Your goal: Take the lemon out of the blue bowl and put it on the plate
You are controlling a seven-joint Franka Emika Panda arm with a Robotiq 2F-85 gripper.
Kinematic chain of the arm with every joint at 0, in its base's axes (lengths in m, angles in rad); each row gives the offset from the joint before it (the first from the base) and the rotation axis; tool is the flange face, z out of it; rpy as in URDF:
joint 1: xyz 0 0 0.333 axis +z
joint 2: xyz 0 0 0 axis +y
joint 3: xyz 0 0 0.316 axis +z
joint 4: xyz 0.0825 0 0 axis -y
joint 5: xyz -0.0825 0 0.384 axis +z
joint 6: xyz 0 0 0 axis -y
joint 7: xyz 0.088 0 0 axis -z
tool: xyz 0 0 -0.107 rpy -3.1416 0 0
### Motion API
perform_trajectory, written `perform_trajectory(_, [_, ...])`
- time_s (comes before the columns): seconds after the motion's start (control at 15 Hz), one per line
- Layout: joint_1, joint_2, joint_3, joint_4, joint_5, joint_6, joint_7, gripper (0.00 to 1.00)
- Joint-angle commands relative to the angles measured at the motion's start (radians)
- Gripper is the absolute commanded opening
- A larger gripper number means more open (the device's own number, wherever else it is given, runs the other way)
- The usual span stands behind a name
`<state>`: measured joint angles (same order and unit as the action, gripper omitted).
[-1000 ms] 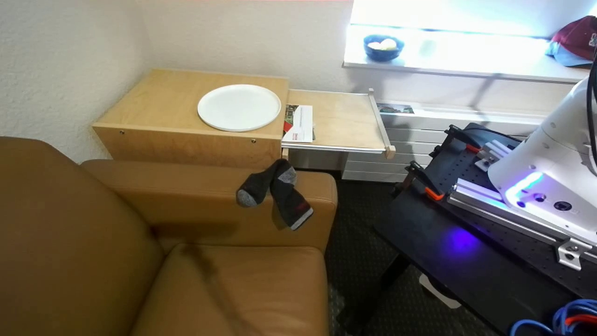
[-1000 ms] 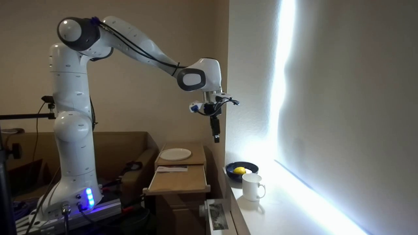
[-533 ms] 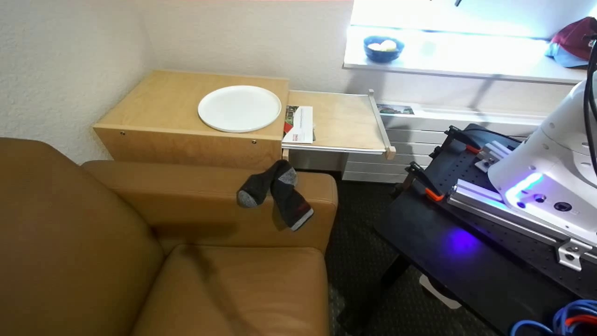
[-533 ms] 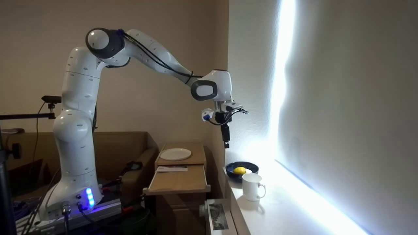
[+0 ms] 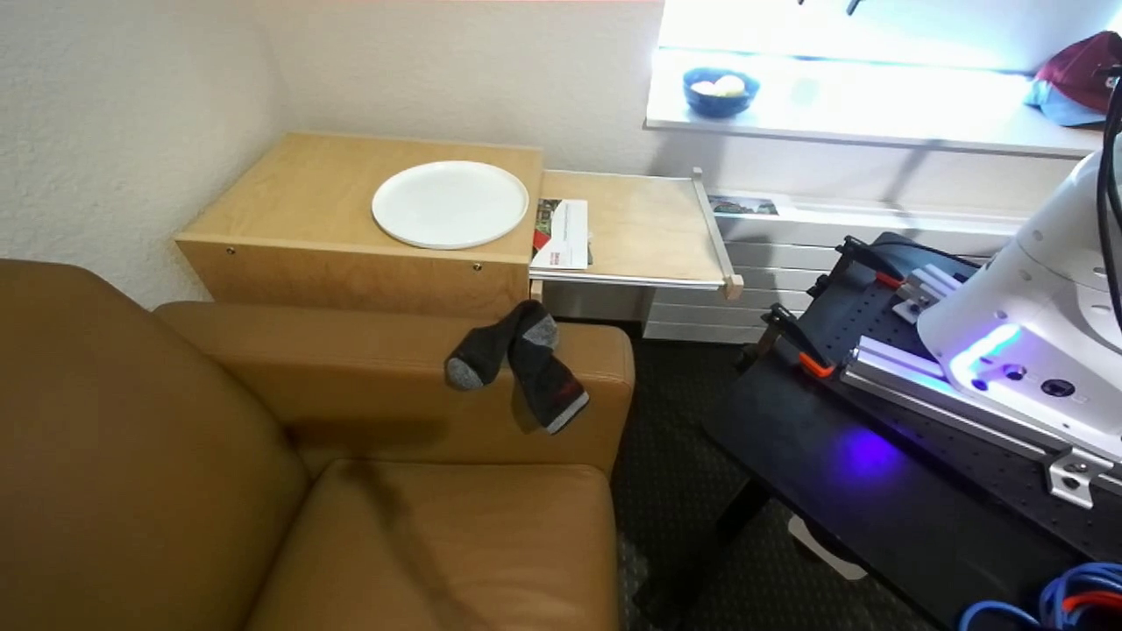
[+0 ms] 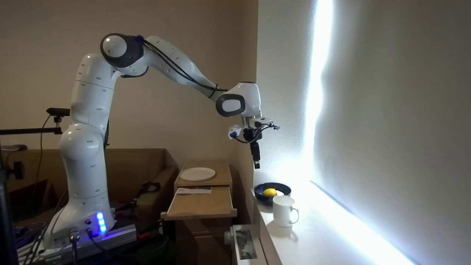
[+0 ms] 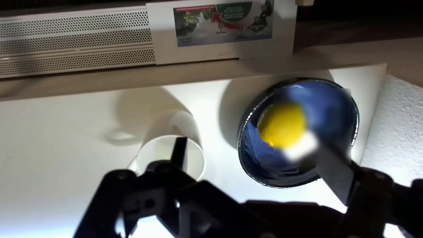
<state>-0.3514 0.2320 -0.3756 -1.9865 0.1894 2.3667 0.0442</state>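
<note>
Pale walls meet in a corner, and strong light washes over a white sill (image 6: 316, 232). On that sill the lemon (image 7: 280, 126) sits inside the blue bowl (image 7: 256, 152), near a pale thing (image 6: 280, 193) too bright to make out; whether the two touch, I cannot tell. Higher than the bowl, and well apart from it, the gripper (image 7: 243, 147) hangs pointing down. Its jaws are released, standing wide apart in the wrist view, where part of the bowl and the tip on that side are blurred. A white mug (image 6: 283, 211) stands upright near the bowl, a strip of sill between them, its handle turned away.

Below the sill runs a white radiator (image 7: 76, 43) with a printed card (image 7: 224, 23) on top. In both exterior views the plate (image 5: 450, 206) lies flat on a wooden tabletop (image 5: 298, 188), well apart from the bowl. Beside it, on a lower wooden shelf (image 5: 644, 223), is a leaflet (image 5: 565, 232). Next to these stands a brown sofa (image 5: 456, 543), dark socks (image 5: 543, 377) draped over its armrest. The robot arm (image 6: 86, 162) rises from a black tabletop (image 5: 789, 447), and a maroon and light-blue cap (image 5: 1082, 79) rests farther along the sill.
</note>
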Motion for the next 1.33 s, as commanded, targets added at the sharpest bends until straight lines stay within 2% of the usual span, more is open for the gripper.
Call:
perform_trajectory(0.0, [0.043, 0.104, 0.054, 0.031, 0.004, 0.145, 0.149, 1.0])
perform_trajectory(0.07, [0.058, 0.135, 0.06, 0.047, -0.008, 0.178, 0.198, 1.0])
perform_trajectory(0.33, [0.08, 0.267, 0.048, 0.134, -0.022, 0.178, 0.326, 1.0])
perform_trajectory(0.47, [0.058, 0.32, 0.04, 0.165, -0.01, 0.147, 0.348, 1.0])
perform_trajectory(0.67, [0.02, 0.385, 0.047, 0.198, 0.016, 0.203, 0.341, 1.0])
perform_trajectory(0.93, [-0.006, 0.4, 0.05, 0.217, 0.039, 0.252, 0.334, 1.0])
perform_trajectory(1.07, [0.021, 0.371, 0.045, 0.224, 0.019, 0.248, 0.343, 1.0])
perform_trajectory(1.27, [0.035, 0.321, 0.083, 0.217, 0.022, 0.243, 0.299, 1.0])
